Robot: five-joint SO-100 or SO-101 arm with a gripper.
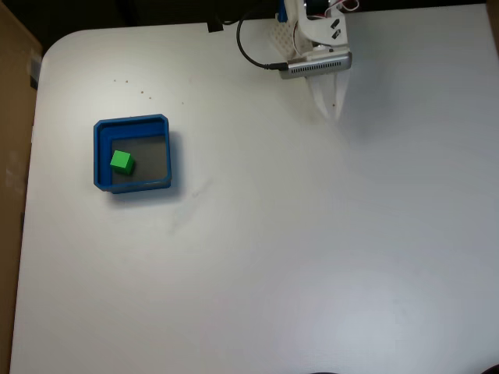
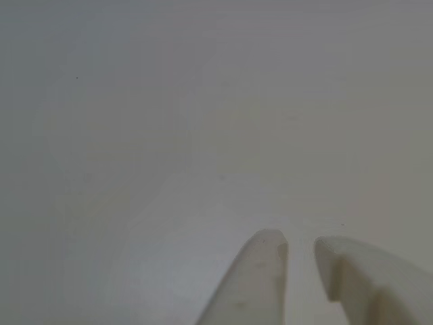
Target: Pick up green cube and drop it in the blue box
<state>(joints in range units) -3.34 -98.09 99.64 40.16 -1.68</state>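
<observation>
The green cube (image 1: 121, 162) lies on the grey floor inside the blue box (image 1: 102, 152), near its left wall, at the left of the table in the fixed view. My gripper (image 1: 332, 107) hangs far off at the top centre, well to the right of the box, its white fingers drawn together into one wedge. In the other view the gripper (image 2: 300, 245) comes in from the bottom edge over bare table. Only a narrow slit separates the two fingertips (image 2: 269, 252), and nothing is between them.
A black cable (image 1: 248, 53) loops beside the arm's base at the top edge. The white table (image 1: 312, 249) has a rounded corner at the upper left, with a brown surface (image 1: 14, 117) beyond its left edge.
</observation>
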